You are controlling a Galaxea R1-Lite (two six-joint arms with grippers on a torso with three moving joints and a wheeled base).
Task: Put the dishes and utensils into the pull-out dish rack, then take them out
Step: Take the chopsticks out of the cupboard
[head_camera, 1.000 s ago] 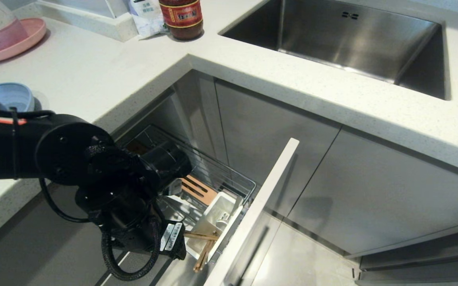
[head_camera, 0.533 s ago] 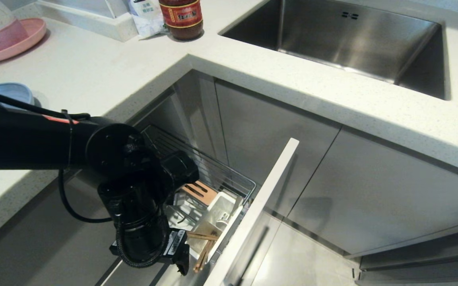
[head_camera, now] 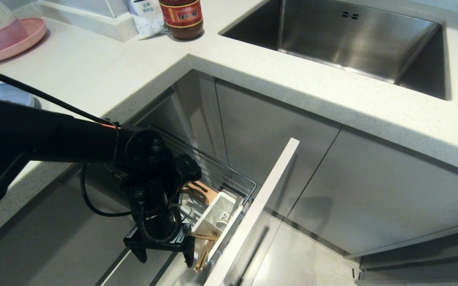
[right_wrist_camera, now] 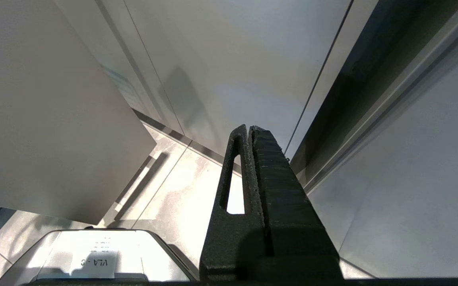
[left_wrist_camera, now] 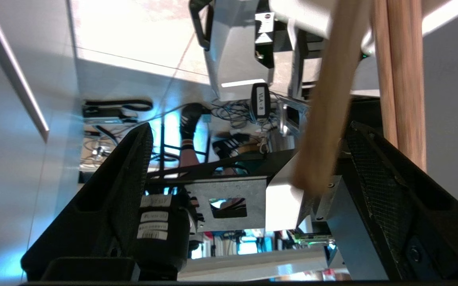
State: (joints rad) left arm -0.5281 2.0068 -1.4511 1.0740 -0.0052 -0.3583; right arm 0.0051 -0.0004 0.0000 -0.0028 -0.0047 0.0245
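Note:
The pull-out dish rack [head_camera: 235, 180] stands open under the counter, with its white utensil box [head_camera: 217, 210] just behind the pale cabinet front [head_camera: 266, 198]. The wooden chopsticks [head_camera: 204, 248] lean out of that box. My left gripper [head_camera: 166, 258] hangs open right beside them, fingers pointing down. In the left wrist view the left gripper [left_wrist_camera: 249, 127] is spread wide, and the chopsticks [left_wrist_camera: 326, 103] cross close to one finger without being pinched. A light-blue dish [head_camera: 12, 94] sits on the counter at the left, mostly hidden by my arm. My right gripper [right_wrist_camera: 249, 128] is shut and parked low by the cabinets.
A pink plate [head_camera: 18, 41] holding a cup is at the counter's far left corner, and a jar [head_camera: 181, 18] stands well to the right of it. The steel sink [head_camera: 356, 43] is at the right. A slotted wooden strip [head_camera: 202, 191] lies in the rack.
My left arm has swung down and to the right, closer to the utensil box, and its fingers have spread wider. The chopsticks stay in the box.

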